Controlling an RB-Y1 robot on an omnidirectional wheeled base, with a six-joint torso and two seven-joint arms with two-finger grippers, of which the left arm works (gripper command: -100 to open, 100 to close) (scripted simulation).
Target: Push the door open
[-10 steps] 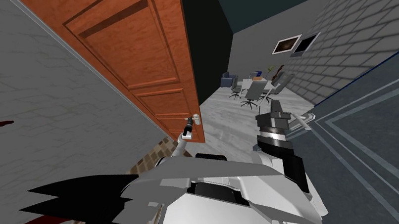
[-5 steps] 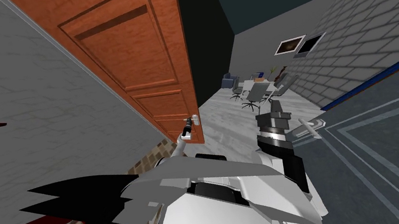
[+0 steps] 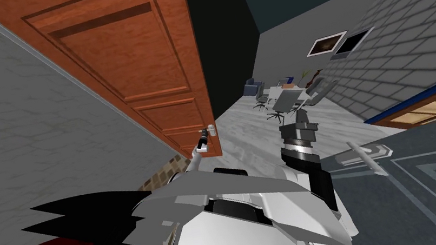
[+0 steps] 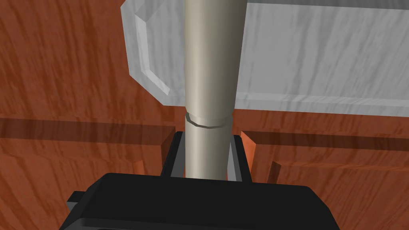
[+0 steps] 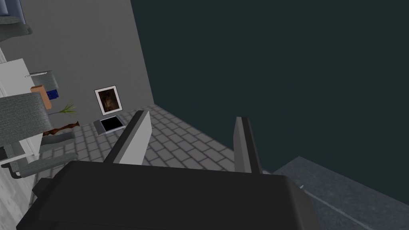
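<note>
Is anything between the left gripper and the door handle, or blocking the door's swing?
Nothing visible. The left gripper is shut on the door handle, with nothing between them. Past the free edge of the wooden door, the pale floor looks bare; the office chairs stand well beyond it.

right forearm (image 3: 322, 185): black, silver wrist ring | left gripper (image 4: 207, 137), right gripper (image 5: 192, 117): black box bodies | fingers (image 5: 133, 140): light grey blades

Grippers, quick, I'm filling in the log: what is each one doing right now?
Left gripper: shut on the door handle.
Right gripper: open, holding nothing.
</note>
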